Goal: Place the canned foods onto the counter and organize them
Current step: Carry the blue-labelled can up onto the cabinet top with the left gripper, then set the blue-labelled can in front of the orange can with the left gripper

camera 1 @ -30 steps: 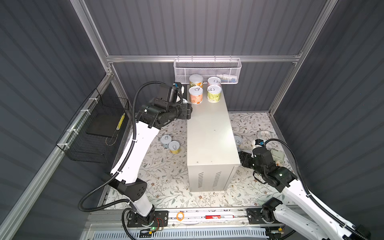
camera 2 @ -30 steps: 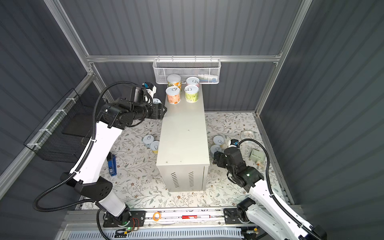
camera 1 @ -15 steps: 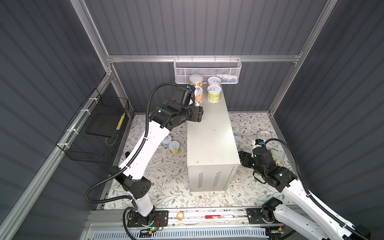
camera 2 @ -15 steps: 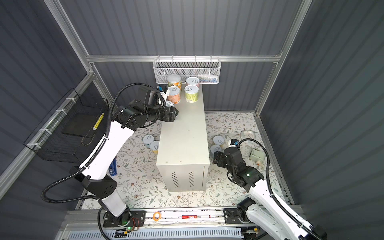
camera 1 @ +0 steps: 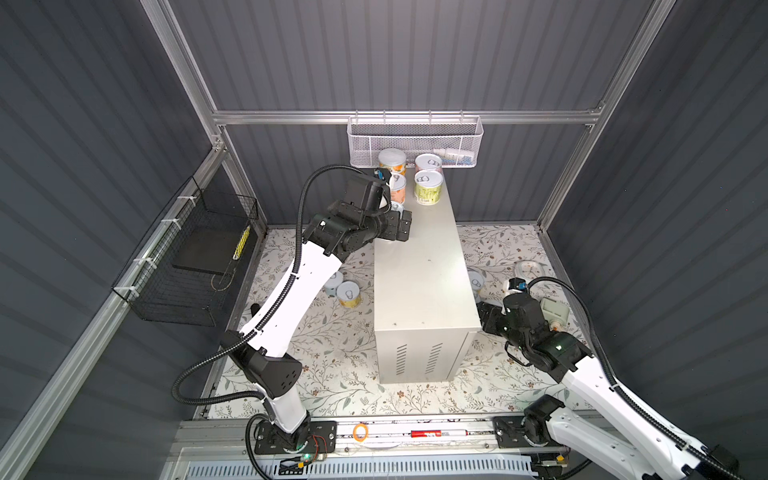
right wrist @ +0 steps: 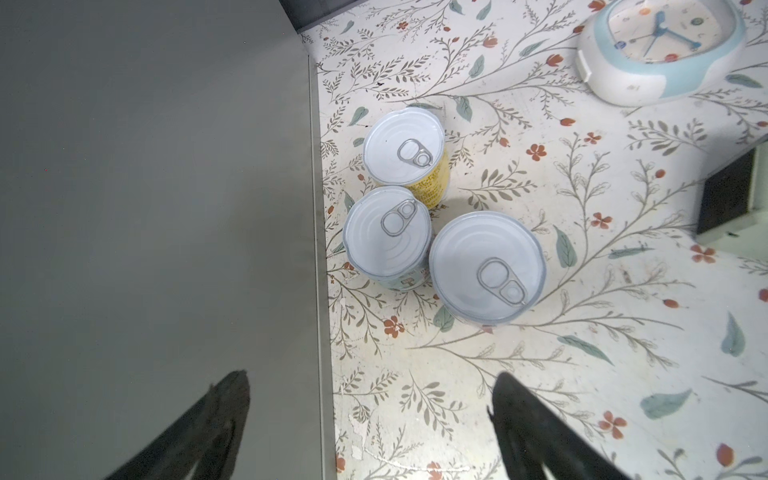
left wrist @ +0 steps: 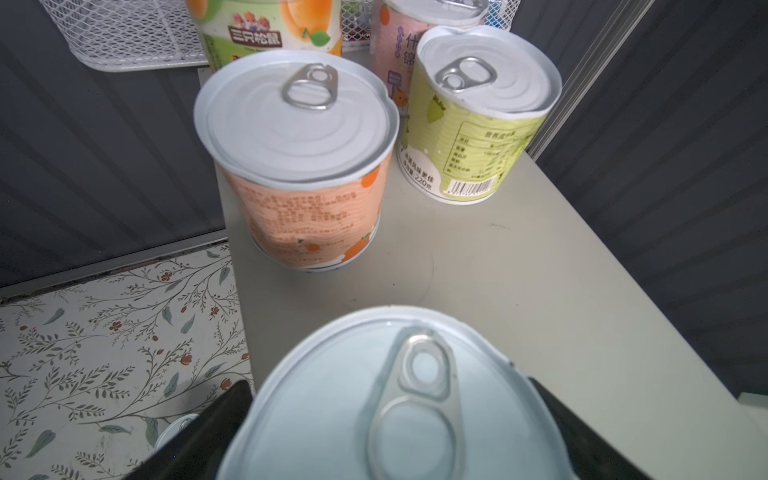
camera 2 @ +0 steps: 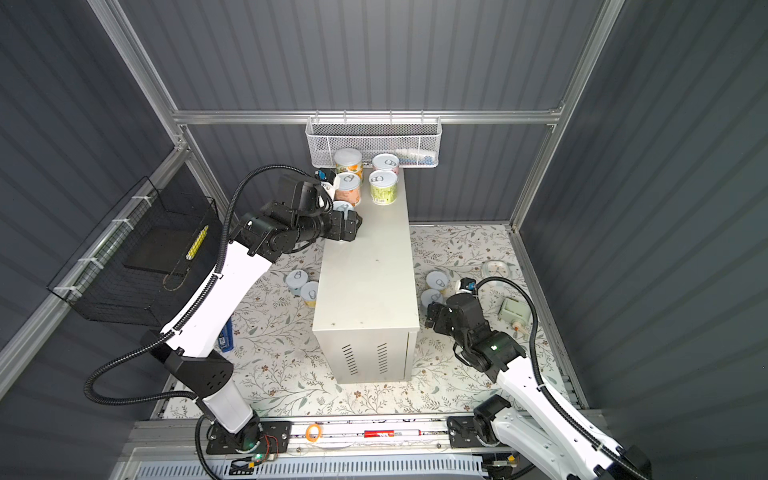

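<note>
Jaws of left gripper (left wrist: 386, 386) flank a pale-lidded can (left wrist: 374, 419) on the counter (left wrist: 519, 270), grip unclear; orange can (left wrist: 299, 208) just ahead; right gripper (right wrist: 372, 376) gapes empty.

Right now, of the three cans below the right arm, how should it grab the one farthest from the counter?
Come straight down on that can: it stands upright, lid up, so grip its round wall just under the rim. A neighbouring can crowds its side toward the counter, so probably turn the open right gripper until the jaws close on the two free sides.
</note>
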